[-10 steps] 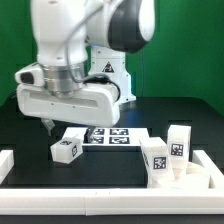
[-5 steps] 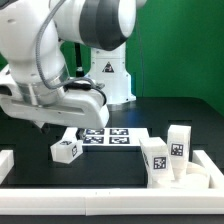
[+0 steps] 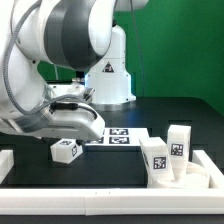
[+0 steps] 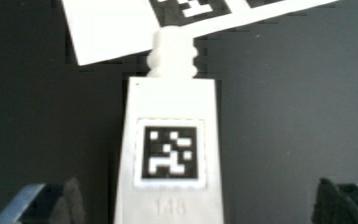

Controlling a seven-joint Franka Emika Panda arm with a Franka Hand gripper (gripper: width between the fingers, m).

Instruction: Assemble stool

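Two legs joined to the seat can be seen; assembly is judged well under way. The gripper (image 4: 197, 203) is spread, empty, poised over a loose leg (image 4: 171, 140) lying on the bench (image 3: 150, 112). Two legs (image 3: 166, 155) stand well apart from it.

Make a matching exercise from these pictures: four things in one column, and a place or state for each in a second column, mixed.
Things:
1. leg
2. marker board
3. seat
4. tool

Places or states:
A. flat on the table, bearing several tags
B. lying on its side, alone, toward the exterior view's left
C. open, fingers on both sides of the leg, apart from it
D. low at the exterior view's right, upright legs fixed in it

Pairs: 1-B, 2-A, 3-D, 4-C
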